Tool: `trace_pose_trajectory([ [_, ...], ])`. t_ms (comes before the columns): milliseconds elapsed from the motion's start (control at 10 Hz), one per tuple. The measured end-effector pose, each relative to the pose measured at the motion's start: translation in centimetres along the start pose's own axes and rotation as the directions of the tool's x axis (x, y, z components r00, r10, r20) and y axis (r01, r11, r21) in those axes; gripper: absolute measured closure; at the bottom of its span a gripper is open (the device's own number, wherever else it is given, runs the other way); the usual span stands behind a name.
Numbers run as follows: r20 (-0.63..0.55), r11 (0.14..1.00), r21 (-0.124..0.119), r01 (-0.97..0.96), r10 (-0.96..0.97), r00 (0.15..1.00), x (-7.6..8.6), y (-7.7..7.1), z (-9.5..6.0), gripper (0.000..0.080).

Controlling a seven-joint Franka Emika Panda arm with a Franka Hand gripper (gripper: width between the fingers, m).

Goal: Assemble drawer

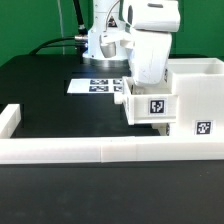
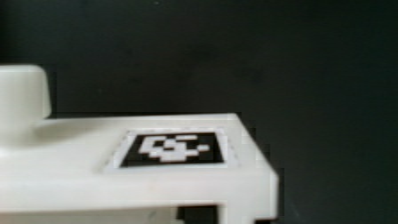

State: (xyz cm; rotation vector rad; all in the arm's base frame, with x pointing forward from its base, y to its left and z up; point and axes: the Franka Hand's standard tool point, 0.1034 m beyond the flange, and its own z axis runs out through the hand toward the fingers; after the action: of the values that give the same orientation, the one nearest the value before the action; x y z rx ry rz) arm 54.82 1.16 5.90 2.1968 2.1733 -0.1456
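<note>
Gripper (image 1: 133,88) low over drawer tray (image 1: 150,104), fingers hidden behind arm body; jaw state cannot tell. Tray sits beside casing (image 1: 195,92), behind border rail (image 1: 100,150) with a gap. Wrist view: tagged white part (image 2: 175,150) close below.

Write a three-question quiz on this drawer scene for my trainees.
1. True or false: the marker board lies flat on the table.
2. Where does the rail run in the exterior view? A between camera and casing; B on the marker board; C in mid-air.
3. Fill in: the tag in the wrist view sits on a ___ part.
Key: 1 true; 2 A; 3 white.
</note>
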Motion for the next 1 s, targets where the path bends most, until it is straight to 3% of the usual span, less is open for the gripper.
trace_pose_trajectory([
  [300,0.0,1.0,0.001,-0.001,0.001,1.0,-0.1,0.0,0.0,0.0757],
  [400,0.0,1.0,0.0,-0.003,0.003,1.0,-0.1,0.0,-0.1,0.0661],
  [500,0.0,1.0,-0.007,-0.014,0.014,1.0,0.0,0.3,-0.4,0.0661],
  [700,-0.001,0.999,-0.024,-0.022,0.022,1.0,0.0,0.7,-1.4,0.029],
  [800,0.003,0.999,-0.022,-0.024,0.024,1.0,-0.1,0.8,-2.0,0.029],
  [900,0.01,0.999,-0.018,-0.026,0.026,1.0,-0.4,1.0,-3.0,0.018],
  [1000,0.023,1.0,-0.001,-0.031,0.031,0.999,-0.9,1.3,-4.3,0.0159],
])
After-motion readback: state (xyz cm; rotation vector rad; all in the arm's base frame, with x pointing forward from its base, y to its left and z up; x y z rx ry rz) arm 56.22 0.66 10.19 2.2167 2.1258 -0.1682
